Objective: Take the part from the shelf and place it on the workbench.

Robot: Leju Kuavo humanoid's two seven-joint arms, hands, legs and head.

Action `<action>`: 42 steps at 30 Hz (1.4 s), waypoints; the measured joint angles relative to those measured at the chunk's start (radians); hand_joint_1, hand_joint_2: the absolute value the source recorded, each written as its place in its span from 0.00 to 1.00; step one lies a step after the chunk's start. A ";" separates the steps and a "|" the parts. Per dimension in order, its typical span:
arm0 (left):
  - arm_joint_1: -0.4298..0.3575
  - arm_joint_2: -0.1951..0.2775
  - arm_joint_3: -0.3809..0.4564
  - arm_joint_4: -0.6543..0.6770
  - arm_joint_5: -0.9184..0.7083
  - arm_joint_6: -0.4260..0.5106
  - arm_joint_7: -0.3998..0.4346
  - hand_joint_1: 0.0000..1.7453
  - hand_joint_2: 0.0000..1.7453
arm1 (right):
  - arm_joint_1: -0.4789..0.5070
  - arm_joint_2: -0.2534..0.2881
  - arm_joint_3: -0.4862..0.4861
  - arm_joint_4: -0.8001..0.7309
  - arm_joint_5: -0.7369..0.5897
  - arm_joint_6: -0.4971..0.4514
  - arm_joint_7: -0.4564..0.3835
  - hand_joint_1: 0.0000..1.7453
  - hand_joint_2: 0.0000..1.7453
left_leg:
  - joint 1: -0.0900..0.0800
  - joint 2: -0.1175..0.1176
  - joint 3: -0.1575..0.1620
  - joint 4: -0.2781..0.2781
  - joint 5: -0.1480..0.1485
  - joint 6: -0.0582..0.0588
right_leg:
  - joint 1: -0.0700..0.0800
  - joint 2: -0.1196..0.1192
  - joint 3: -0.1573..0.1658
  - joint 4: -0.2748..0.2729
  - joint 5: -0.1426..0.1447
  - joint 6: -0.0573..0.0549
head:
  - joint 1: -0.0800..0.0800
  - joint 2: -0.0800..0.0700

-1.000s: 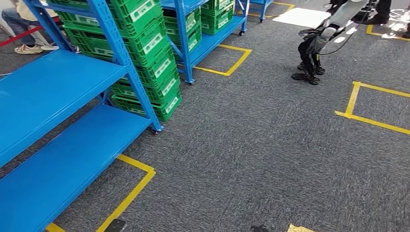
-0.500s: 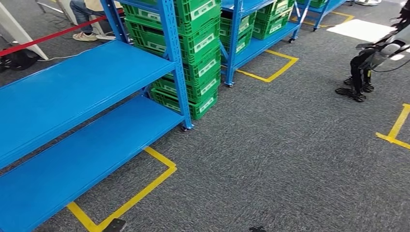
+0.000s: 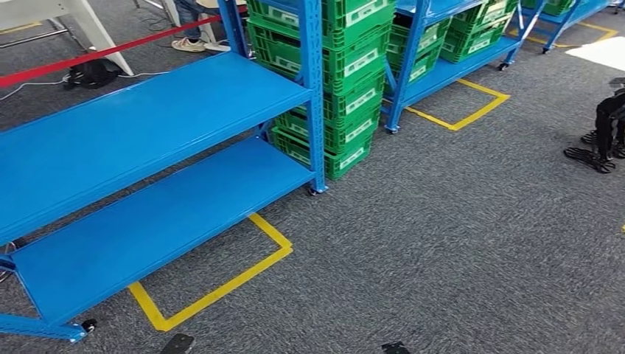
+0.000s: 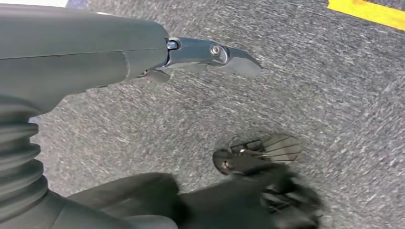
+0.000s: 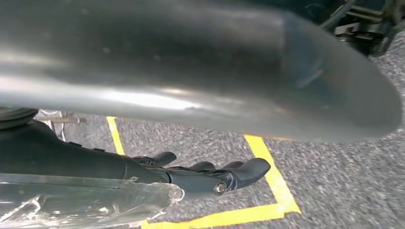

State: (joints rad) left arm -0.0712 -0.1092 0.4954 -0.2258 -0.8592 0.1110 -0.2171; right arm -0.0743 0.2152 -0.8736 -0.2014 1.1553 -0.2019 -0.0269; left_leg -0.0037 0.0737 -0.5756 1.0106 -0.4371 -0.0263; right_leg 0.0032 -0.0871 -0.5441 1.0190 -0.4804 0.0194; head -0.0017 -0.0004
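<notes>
Head view: blue shelf [image 3: 147, 110] fills the left of the frame, both boards bare; green crates [image 3: 346, 81] stacked at top centre; yellow tape [image 3: 221, 284] on grey carpet below. Left wrist view: left hand [image 4: 210, 52] over carpet, fingers straight, holding nothing. Right wrist view: right hand [image 5: 210, 174] with fingers extended above a tape corner; clear plastic [image 5: 86, 202] lies against it, grip cannot be told. Part's location cannot be told.

Blue shelf [image 3: 147, 118] — two flat tiers — stands on grey carpet [image 3: 457, 243].
</notes>
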 joint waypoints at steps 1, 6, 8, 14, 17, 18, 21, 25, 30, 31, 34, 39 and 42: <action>-0.002 0.000 0.002 0.000 0.000 0.000 0.000 0.00 1.00 | 0.000 0.000 0.000 0.000 0.000 0.000 0.001 0.00 0.00 | -0.003 0.010 0.007 -0.019 -0.001 0.005 | 0.003 -0.011 0.001 0.000 -0.002 0.004 | 0.000 0.000; 0.004 0.001 0.011 0.000 0.000 0.003 0.000 0.00 1.00 | -0.004 0.000 0.000 0.000 -0.002 0.000 0.005 0.00 0.00 | 0.006 -0.048 0.008 -0.033 0.009 0.033 | -0.003 0.031 -0.025 0.075 -0.056 0.031 | 0.008 0.000; 0.002 0.000 0.012 0.000 0.000 0.003 0.000 0.00 1.00 | -0.001 0.000 0.000 0.000 -0.003 0.000 0.006 0.00 0.00 | 0.006 -0.074 0.006 -0.033 0.011 0.038 | -0.006 0.074 -0.091 0.213 -0.117 0.037 | 0.015 0.000; 0.006 0.000 0.014 0.000 0.000 0.003 0.000 0.00 1.00 | 0.001 0.000 -0.002 0.000 -0.004 0.000 0.008 0.00 0.00 | 0.010 -0.154 0.002 -0.026 0.013 0.024 | -0.019 0.132 -0.043 0.077 -0.012 0.040 | 0.019 0.000; 0.006 0.001 0.015 0.000 0.000 0.003 0.000 0.00 1.00 | 0.000 0.002 -0.005 0.000 -0.006 0.000 0.008 0.00 0.00 | 0.012 -0.184 -0.012 -0.022 0.020 0.003 | -0.021 0.163 -0.012 0.010 0.002 0.026 | 0.019 0.000; 0.008 0.002 0.015 0.000 0.000 0.003 0.000 0.00 1.00 | 0.000 0.002 -0.007 0.000 -0.007 0.000 0.008 0.00 0.00 | 0.014 -0.192 -0.014 -0.024 0.023 -0.003 | -0.020 0.152 -0.013 0.011 0.004 0.018 | 0.019 0.000; 0.011 0.003 0.015 0.000 0.000 0.004 0.000 0.00 1.00 | -0.001 0.002 -0.010 0.000 -0.007 0.000 0.007 0.00 0.00 | 0.012 -0.147 -0.046 0.035 -0.019 -0.015 | -0.021 0.118 -0.013 0.006 0.010 -0.001 | 0.012 0.000; 0.007 0.000 0.015 0.001 -0.003 0.004 0.000 0.00 1.00 | 0.003 0.002 -0.014 0.000 -0.007 0.000 0.006 0.00 0.00 | 0.011 -0.090 -0.146 0.249 -0.112 -0.022 | -0.014 0.063 -0.017 0.006 0.009 -0.010 | 0.003 0.000; 0.004 0.000 0.015 0.001 -0.003 0.004 0.000 0.00 1.00 | 0.000 0.002 -0.015 0.000 -0.007 0.000 0.004 0.00 0.00 | 0.005 -0.026 -0.016 0.027 -0.006 -0.008 | -0.006 0.008 -0.012 0.009 0.004 0.000 | 0.001 0.000; 0.001 0.000 0.015 0.001 -0.003 0.004 0.000 0.00 1.00 | 0.000 0.002 -0.015 0.000 -0.007 0.000 0.004 0.00 0.00 | 0.003 -0.014 -0.001 -0.003 -0.002 -0.004 | -0.002 -0.001 -0.011 0.009 0.002 0.005 | 0.001 0.000; 0.006 0.000 0.016 0.001 -0.003 0.004 0.000 0.00 1.00 | -0.005 0.002 -0.015 0.000 -0.007 0.000 0.004 0.00 0.00 | 0.003 -0.037 0.000 -0.019 -0.002 0.012 | -0.002 -0.014 -0.006 0.009 -0.003 0.021 | 0.004 0.000; 0.005 0.000 0.017 0.001 -0.006 0.005 0.000 0.00 1.00 | -0.002 0.002 -0.016 0.000 -0.007 0.000 0.004 0.00 0.00 | 0.009 -0.088 0.000 -0.022 0.004 0.032 | -0.008 0.080 -0.109 0.237 -0.121 0.038 | 0.014 0.000; 0.007 0.000 0.017 0.001 -0.006 0.005 0.000 0.00 1.00 | 0.001 0.002 -0.017 0.000 -0.007 0.000 0.004 0.00 0.00 | 0.011 -0.127 0.001 -0.021 0.005 0.031 | -0.010 0.088 -0.121 0.246 -0.091 0.038 | 0.016 0.000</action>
State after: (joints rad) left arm -0.0637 -0.1095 0.5121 -0.2247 -0.8656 0.1161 -0.2171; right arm -0.0738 0.2171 -0.8906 -0.2010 1.1486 -0.2015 -0.0226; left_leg 0.0075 -0.0533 -0.5747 0.9895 -0.4324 0.0043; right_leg -0.0070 0.0014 -0.6652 1.2655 -0.5711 0.0571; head 0.0141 -0.0004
